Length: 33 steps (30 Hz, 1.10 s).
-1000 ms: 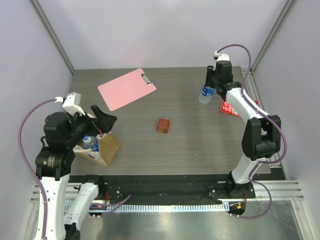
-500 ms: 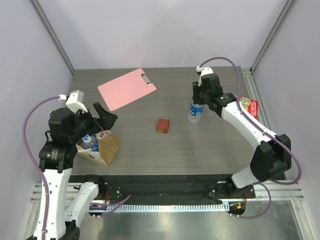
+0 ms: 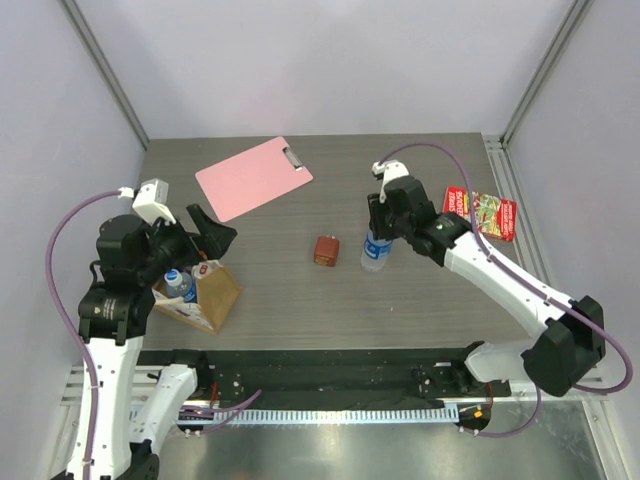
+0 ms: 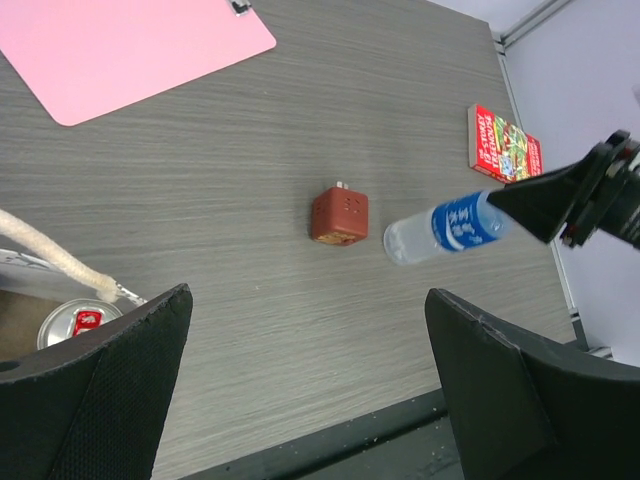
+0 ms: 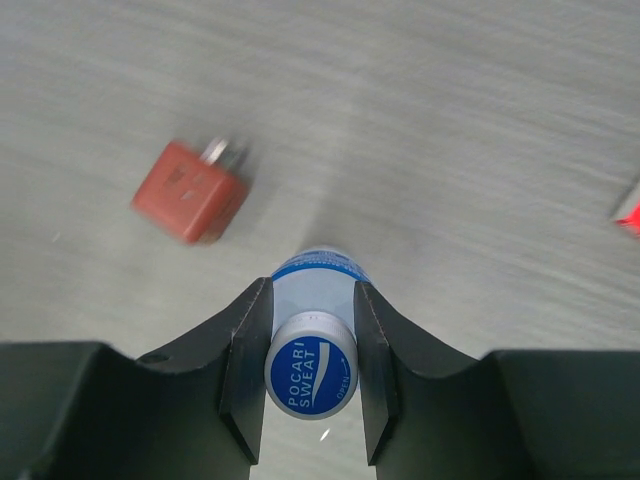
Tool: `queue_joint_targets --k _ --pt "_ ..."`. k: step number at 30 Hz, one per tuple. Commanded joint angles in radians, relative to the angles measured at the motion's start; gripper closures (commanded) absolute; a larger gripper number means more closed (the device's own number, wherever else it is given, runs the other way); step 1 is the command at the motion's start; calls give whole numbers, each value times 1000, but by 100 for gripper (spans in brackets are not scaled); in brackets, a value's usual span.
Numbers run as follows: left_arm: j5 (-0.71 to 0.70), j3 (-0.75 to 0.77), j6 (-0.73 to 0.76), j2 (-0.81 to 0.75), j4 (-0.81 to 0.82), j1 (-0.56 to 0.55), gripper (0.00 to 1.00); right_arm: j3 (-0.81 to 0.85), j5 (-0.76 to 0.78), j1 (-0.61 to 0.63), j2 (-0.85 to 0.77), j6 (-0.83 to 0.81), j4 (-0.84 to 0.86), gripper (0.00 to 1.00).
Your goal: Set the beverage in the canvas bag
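Observation:
The beverage (image 3: 374,252) is a clear bottle with a blue label and a blue cap (image 5: 311,368). My right gripper (image 3: 380,230) is shut on its neck over the middle of the table, just right of a small reddish-brown box (image 3: 326,250). In the right wrist view both fingers of that gripper (image 5: 311,292) press the neck below the cap. The tan canvas bag (image 3: 212,297) stands at the near left, with a cream handle (image 4: 50,256), a bottle (image 3: 179,286) and a can top (image 4: 74,322) inside. My left gripper (image 3: 205,232) hangs open just above the bag, and in its own view the gripper (image 4: 308,297) holds nothing.
A pink clipboard (image 3: 252,177) lies at the back left. A red packet (image 3: 480,213) lies flat at the right edge. The reddish-brown box (image 4: 339,215) sits between the held bottle (image 4: 445,228) and the bag. Bare wood-grain table stretches between box and bag.
My right arm has carried the bottle from the far right toward the middle of the table, ending beside the reddish-brown box. The left arm has hardly moved.

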Motion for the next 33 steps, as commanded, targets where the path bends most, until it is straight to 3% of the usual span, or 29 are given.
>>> queue_joint_targets --k 1,8,11,15,18,21,24,28,33 --pt "18 8 -6 20 50 -30 3 -6 16 98 -96 69 -3 94" --pt "-75 17 -29 46 61 -156 3 -71 62 219 -155 118 -28 94" --pt "-121 12 -38 72 70 -234 4 -79 74 233 -171 131 -25 87" --pt "-230 14 -51 107 81 -363 5 -80 86 235 -196 138 -14 55" --pt "-340 14 -54 146 109 -492 4 -76 140 233 -198 125 3 38" --pt "-427 20 -49 198 150 -650 4 -33 210 225 -179 113 8 27" --pt "-510 20 -25 245 233 -806 4 30 167 144 -149 116 8 23" --pt "-568 34 21 333 328 -957 3 66 68 -76 -118 156 5 22" --pt "-536 43 55 440 397 -1003 0 43 -21 -227 -150 187 5 21"
